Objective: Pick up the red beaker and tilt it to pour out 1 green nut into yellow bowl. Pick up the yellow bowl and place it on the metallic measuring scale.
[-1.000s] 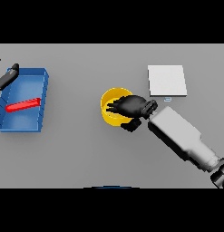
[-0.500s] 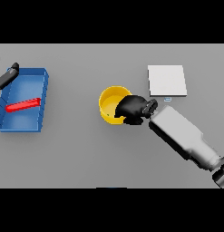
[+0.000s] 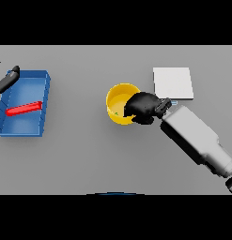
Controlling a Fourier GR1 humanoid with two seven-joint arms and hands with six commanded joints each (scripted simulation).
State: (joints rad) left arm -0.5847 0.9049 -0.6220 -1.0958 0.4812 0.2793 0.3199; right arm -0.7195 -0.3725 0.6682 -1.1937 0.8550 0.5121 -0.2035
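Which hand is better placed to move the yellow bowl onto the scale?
Right. The right hand already grips the yellow bowl beside the scale; the left hand is far off.

**Hidden and cut off**

The right hand (image 3: 144, 108) covers the yellow bowl's (image 3: 118, 101) right rim, and its fingers there cannot be made out. A tiny green speck (image 3: 116, 112) inside the bowl is too small to identify. The left hand (image 3: 5, 79) is cut by the picture's left edge.
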